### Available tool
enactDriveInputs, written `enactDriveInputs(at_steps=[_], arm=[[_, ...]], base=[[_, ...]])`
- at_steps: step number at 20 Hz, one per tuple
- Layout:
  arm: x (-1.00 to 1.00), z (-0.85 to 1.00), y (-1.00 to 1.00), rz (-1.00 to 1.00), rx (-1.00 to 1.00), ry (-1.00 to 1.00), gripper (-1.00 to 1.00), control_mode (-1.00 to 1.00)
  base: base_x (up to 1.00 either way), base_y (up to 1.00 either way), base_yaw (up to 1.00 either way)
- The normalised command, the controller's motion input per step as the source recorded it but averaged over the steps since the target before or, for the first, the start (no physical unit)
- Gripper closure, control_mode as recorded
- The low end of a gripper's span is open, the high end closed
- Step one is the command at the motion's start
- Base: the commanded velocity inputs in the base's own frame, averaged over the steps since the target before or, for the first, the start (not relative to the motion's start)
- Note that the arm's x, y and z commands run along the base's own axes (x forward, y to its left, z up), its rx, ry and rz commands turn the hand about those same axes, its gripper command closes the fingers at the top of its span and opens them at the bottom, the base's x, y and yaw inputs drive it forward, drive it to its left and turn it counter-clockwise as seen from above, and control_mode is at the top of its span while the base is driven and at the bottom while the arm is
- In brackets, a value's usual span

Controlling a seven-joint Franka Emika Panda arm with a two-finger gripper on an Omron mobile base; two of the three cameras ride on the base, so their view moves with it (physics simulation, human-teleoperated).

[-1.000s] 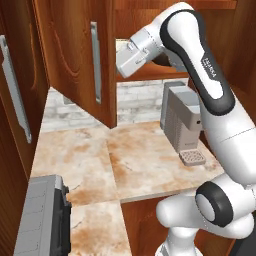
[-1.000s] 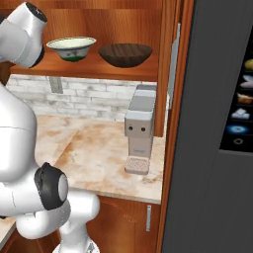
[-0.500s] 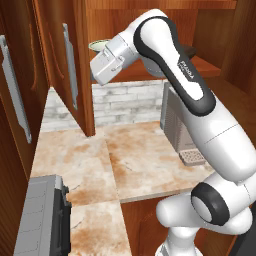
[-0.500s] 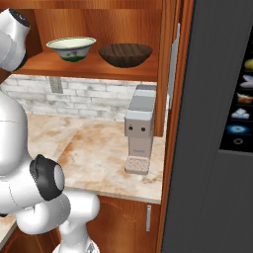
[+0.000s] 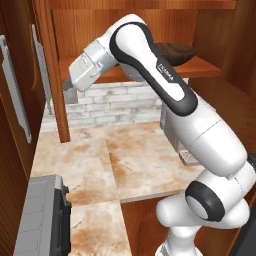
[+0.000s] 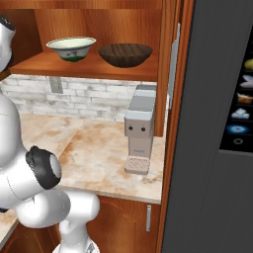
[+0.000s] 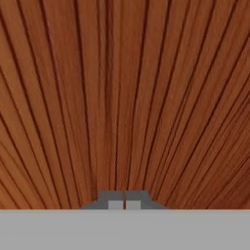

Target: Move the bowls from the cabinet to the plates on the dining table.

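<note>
Now clenched empty fingers (image 7: 124,199) against the cabinet (image 7: 125,97) door's wood grain.

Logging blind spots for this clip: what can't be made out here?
- Cream bowl: in the left base view the arm hides it.
- Brown bowl: mostly behind the arm there.
- Tool: shut; the hand view faces wood grain, so contact cannot be judged.
- Coffee machine: mostly hidden by the arm in the left base view.

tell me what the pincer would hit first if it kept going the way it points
Most likely the cabinet door: the shut pincer faces close wood grain, fingertips almost touching it. Exact gap is unclear.
</note>
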Motion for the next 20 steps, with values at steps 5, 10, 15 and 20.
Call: enactDriveInputs(at_steps=[5, 10, 15, 20], arm=[[0.0, -0.15, 0.49, 0.01, 0.0, -0.08, 1.0, -1.0], [0.0, -0.06, 0.39, 0.0, 0.0, -0.1, 1.0, -1.0], [0.0, 0.0, 0.31, 0.0, 0.0, -0.13, 1.0, -1.0], [-0.1, 0.0, 0.09, 0.0, 0.0, -0.04, 1.0, -1.0]], base=[[0.0, 0.0, 0.0], [0.0, 0.0, 0.0], [0.0, 0.0, 0.0], [0.0, 0.0, 0.0]])
